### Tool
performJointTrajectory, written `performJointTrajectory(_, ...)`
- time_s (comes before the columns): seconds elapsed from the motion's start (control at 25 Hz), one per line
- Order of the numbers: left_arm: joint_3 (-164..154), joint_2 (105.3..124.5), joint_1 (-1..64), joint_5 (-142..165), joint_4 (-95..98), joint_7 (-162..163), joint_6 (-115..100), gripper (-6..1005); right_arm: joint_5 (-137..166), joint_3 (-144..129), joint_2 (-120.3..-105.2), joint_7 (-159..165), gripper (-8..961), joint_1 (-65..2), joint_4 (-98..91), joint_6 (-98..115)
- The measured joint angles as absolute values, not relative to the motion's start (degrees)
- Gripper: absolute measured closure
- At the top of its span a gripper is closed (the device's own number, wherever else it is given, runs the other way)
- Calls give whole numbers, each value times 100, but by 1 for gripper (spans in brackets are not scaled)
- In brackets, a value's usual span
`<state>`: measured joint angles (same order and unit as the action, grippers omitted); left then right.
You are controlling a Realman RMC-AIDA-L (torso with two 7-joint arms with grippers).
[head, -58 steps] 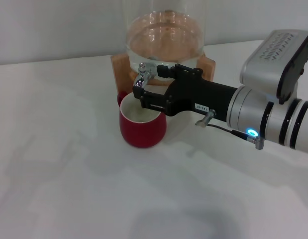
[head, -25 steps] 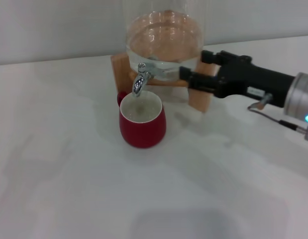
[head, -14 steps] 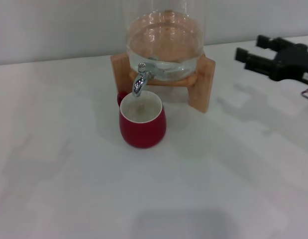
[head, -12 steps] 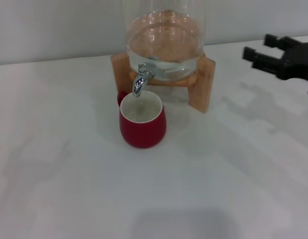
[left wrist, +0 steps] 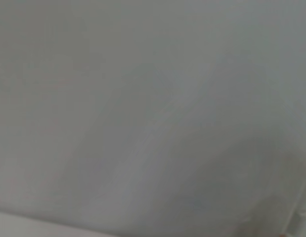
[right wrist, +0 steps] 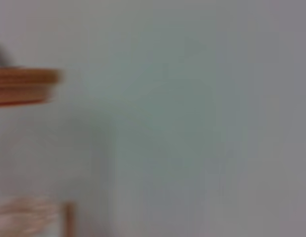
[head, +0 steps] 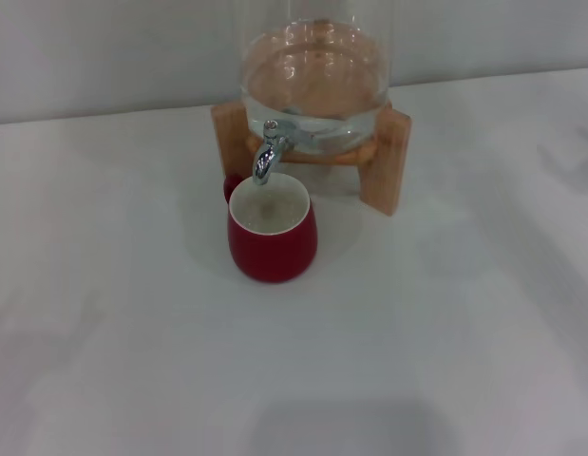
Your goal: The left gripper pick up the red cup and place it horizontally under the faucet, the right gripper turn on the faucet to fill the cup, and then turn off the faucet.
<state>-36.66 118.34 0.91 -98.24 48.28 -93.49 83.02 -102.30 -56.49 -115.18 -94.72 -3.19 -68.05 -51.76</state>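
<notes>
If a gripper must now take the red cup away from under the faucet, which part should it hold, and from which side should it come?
Probably the rounded body of the red cup, low down, approached from the front or from either open side. It stands upright with the faucet right over its rim, and the wooden stand and glass jar close behind, so top and rear look blocked. The small handle, rear-left, is mostly hidden.

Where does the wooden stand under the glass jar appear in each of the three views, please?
Head view: the wooden stand sits at upper centre, cradling the glass jar, behind the red cup.
Left wrist view: not in it; only a plain pale surface shows.
Right wrist view: I cannot tell; just a blurred wooden edge.
Shared landmark: none certain.
</notes>
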Motion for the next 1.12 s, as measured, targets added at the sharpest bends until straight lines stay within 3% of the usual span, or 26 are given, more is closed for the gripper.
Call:
performJointTrajectory(0.28,-3060,11919,-23,-9621,4667,-9157,8416,118,-10505,-4910,-11516,-9476,158,-366,-6395,-5425)
performJointTrajectory(1.12,-3003,11943,-106,-9714,4567,-10436,9106,119,-10553,-4841,-11513,-9649,157,-367,-6027,-5834)
